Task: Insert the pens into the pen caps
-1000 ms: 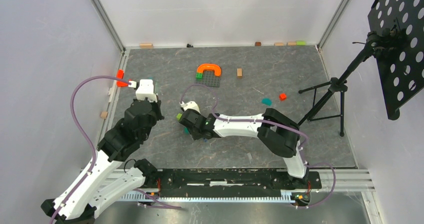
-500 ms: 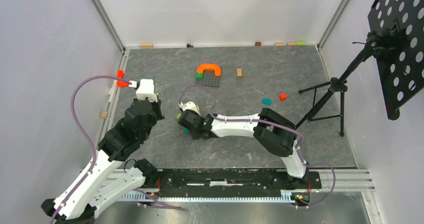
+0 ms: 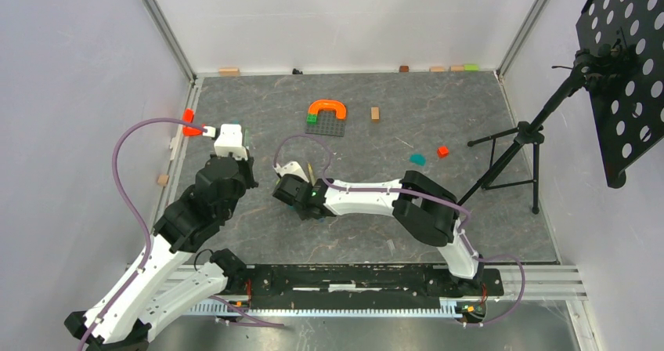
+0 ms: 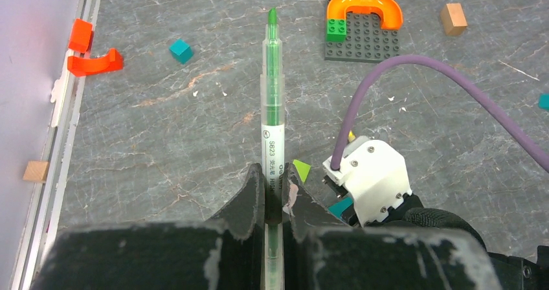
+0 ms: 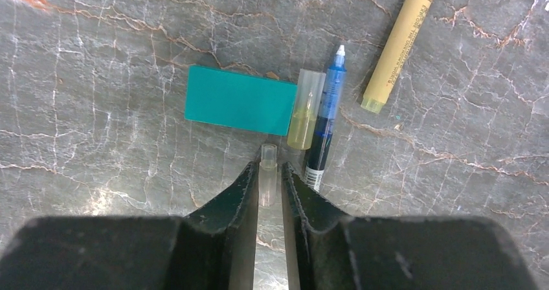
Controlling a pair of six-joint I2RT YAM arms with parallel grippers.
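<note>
Left gripper (image 4: 272,177) clamped on green pen (image 4: 272,102), tip outward for capping; right gripper (image 5: 268,170) closing on clear cap (image 5: 268,157), mouth forward, near desk (image 3: 438,226) centre

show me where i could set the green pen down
Bare mat: far right, between tan block and tripod; near strip between right arm and rail. Crowded at the right gripper: teal block, yellow cap, blue pen, tan pen.

green pen (image 4: 272,109) gripped, gripper closing on cap (image 5: 267,168); blue pen (image 5: 325,118) flat
</note>
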